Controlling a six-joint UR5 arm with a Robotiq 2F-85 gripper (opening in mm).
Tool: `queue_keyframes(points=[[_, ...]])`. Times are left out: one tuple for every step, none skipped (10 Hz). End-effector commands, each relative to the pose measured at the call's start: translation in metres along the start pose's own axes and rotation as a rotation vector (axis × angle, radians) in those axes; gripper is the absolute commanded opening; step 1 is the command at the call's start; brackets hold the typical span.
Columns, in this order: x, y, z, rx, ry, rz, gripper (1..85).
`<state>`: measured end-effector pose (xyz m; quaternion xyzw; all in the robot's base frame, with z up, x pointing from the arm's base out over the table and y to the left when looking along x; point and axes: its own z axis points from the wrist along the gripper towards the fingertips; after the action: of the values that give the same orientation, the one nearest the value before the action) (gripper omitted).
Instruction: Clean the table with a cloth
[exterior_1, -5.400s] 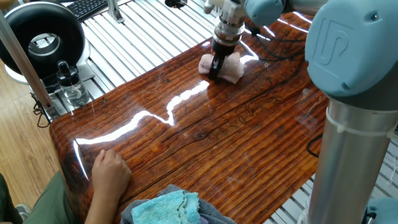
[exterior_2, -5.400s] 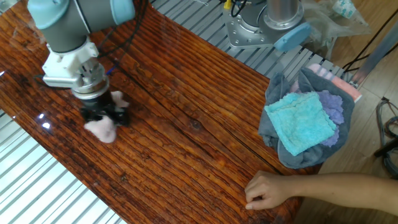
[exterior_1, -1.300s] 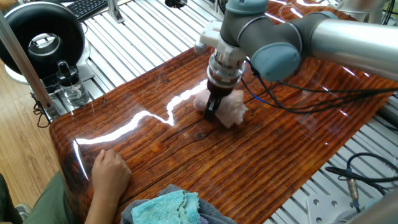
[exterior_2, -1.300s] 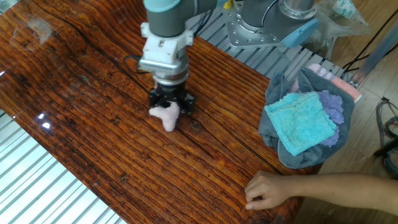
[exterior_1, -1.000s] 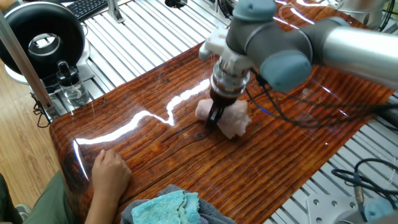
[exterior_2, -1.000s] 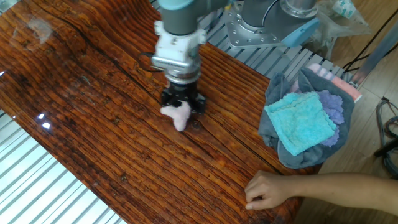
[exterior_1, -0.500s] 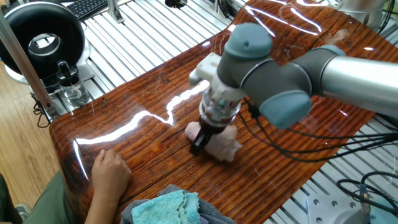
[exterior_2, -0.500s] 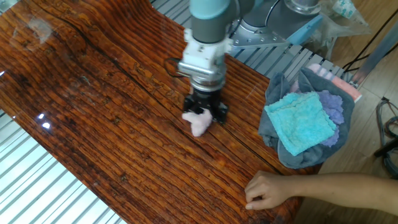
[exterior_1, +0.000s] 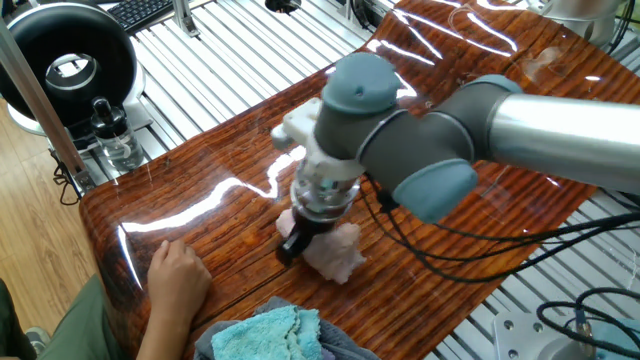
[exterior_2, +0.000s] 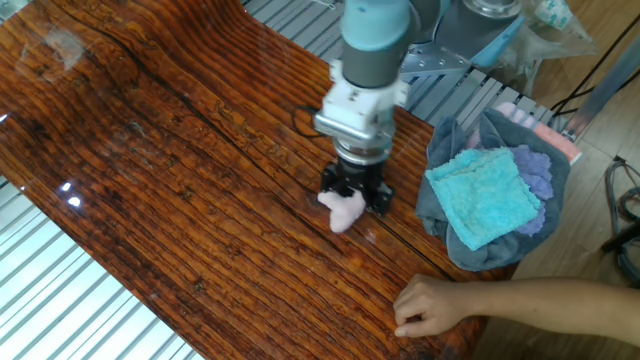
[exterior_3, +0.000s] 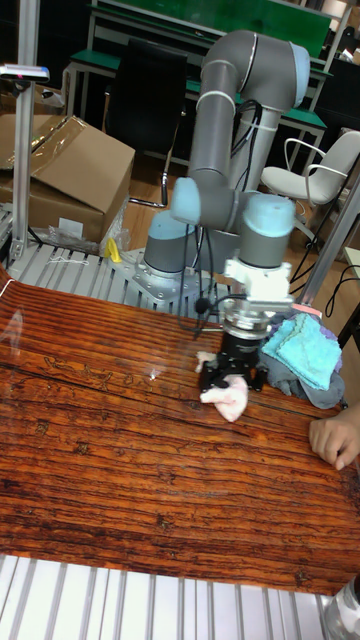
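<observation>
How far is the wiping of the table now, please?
Done: the tool has dragged the pink cloth from the far end across the table. In hand: it presses the cloth near the person's hand. Left: the side strips look unwiped.

the gripper (exterior_2: 356, 194) fingertips pinch the cloth (exterior_2: 343, 210); the person's hand (exterior_3: 337, 437) is cut by the frame edge.

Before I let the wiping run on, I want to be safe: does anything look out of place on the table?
Yes. A person's hand rests on the table near its edge, close to the robot's hand pressing the cloth to the wood. A pile of spare cloths also overhangs that end. Nothing looks spilled or damaged.
</observation>
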<state>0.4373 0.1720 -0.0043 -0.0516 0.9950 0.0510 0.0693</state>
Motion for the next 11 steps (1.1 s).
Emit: queue_keyframes(points=[[-0.009, -0.001, 0.005, 0.016, -0.009, 0.035, 1.0], [-0.015, -0.015, 0.008, -0.007, -0.028, -0.012, 1.0], [-0.016, -0.036, 0.008, -0.01, -0.029, -0.058, 1.0], [-0.018, -0.052, 0.007, -0.005, -0.032, -0.097, 1.0], [-0.02, -0.066, 0.004, 0.007, -0.028, -0.134, 1.0], [-0.024, -0.085, -0.001, 0.041, -0.018, -0.179, 1.0], [-0.031, -0.102, -0.007, 0.056, -0.011, -0.234, 1.0], [-0.038, -0.116, -0.012, 0.061, -0.004, -0.281, 1.0], [-0.046, -0.129, -0.018, 0.059, 0.007, -0.318, 1.0], [-0.054, -0.138, -0.021, 0.055, 0.011, -0.339, 1.0], [-0.065, -0.143, -0.022, 0.061, 0.007, -0.352, 1.0]])
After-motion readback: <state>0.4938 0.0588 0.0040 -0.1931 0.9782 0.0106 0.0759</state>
